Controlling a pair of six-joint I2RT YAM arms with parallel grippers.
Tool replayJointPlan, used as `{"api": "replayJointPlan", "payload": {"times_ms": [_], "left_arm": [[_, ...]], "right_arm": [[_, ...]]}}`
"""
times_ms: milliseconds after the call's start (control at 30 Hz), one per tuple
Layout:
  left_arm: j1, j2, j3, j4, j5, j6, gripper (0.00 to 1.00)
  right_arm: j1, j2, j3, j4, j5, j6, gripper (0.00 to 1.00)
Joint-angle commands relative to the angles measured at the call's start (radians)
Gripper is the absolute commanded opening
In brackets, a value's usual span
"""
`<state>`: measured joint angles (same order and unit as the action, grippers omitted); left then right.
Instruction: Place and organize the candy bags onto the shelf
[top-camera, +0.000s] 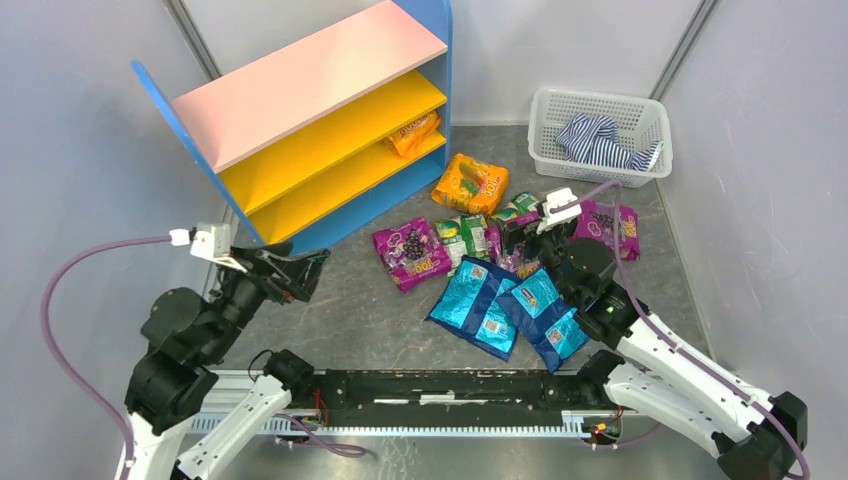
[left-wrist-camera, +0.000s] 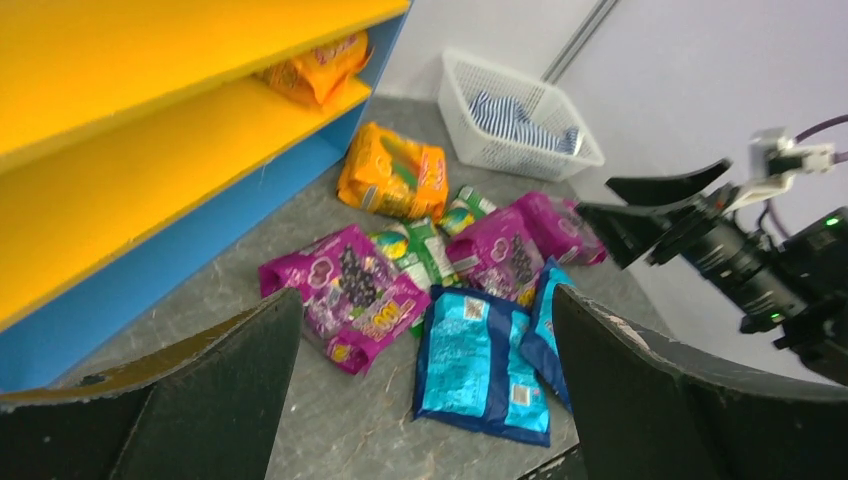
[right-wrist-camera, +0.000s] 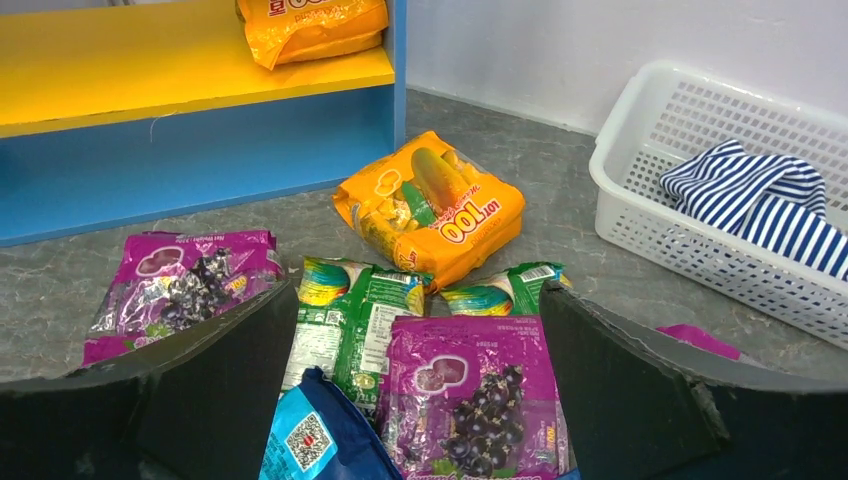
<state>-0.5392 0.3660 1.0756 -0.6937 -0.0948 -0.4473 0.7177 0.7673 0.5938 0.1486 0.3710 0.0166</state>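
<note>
- Since the candy bags (top-camera: 412, 252) look light, soft and slippery, better take one by its flat edge
- Left gripper (left-wrist-camera: 425, 300) and right gripper (right-wrist-camera: 418, 290) both stand wide, holding nothing

— Where's the left claw (top-camera: 303, 272)?
— Its arm is bent at the elbow and the claw points right, fingers spread wide.
— And the right claw (top-camera: 527, 238)?
— That arm reaches forward and left. The claw is about level, fingers also wide apart, gripping nothing.
</note>
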Motion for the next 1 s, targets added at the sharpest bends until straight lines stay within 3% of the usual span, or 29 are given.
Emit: {"api": "replayJointPlan", "payload": {"times_ms": [0, 133, 300, 433, 600, 700, 967], "left_arm": [[-0.003, 0.009, -0.067, 0.054, -0.005, -0.014, 1.00], [-0.003, 0.019, -0.119, 0.085, -0.019, 0.002, 1.00], [-0.002, 0.023, -0.143, 0.107, -0.053, -0.001, 1.00], [-0.002, 0.002, -0.176, 0.137, -0.062, 0.003, 1.00], [-0.003, -0.001, -0.190, 0.127, -0.085, 0.028, 1.00], [-0.002, 0.010, -0.193, 0.115, -0.093, 0.032, 1.00], [-0.003, -0.005, -0.246, 0.101, -0.128, 0.034, 1.00]], "right_arm": [[-0.002, 0.015, 0.021, 0.023, 0.015, 0.063, 0.98], [-0.002, 0.051, 0.051, -0.031, 0.030, 0.100, 0.98], [-0.002, 0.070, 0.089, -0.112, 0.226, 0.143, 0.98], [-0.003, 0.118, 0.075, -0.074, 0.080, 0.265, 0.98], [0.011, 0.349, 0.179, -0.125, -0.221, 0.494, 0.98], [0.067, 0.437, 0.150, -0.011, -0.329, 0.644, 0.98], [0.263, 0.693, 0.116, 0.242, -0.276, 1.090, 0.98]]}}
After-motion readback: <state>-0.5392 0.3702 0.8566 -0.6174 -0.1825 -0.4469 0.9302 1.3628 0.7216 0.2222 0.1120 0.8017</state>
